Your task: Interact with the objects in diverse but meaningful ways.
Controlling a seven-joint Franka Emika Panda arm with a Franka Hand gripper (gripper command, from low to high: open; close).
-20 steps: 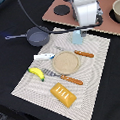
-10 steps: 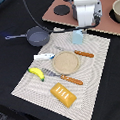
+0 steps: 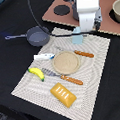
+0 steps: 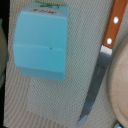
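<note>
The pale blue carton [image 3: 77, 36] stands at the far edge of the striped mat [image 3: 99, 69]. It fills the wrist view [image 4: 42, 45], next to an orange-handled knife [image 4: 100, 70]. My gripper [image 3: 88, 27] hangs just above and beside the carton, apart from it. Its fingers do not show clearly. The grey blue-handled saucepan [image 3: 37, 35] sits off the mat at the exterior view's left. The white-and-blue tube [image 3: 44, 56], the yellow banana [image 3: 36, 73] and the yellow-orange slab [image 3: 63, 95] lie on the mat.
A tan plate [image 3: 66, 62] lies mid-mat between the knife [image 3: 83, 54] and an orange-handled fork [image 3: 67, 78]. A brown board [image 3: 61, 18] with a large pot [image 3: 116, 11] lies behind the gripper. The table is black.
</note>
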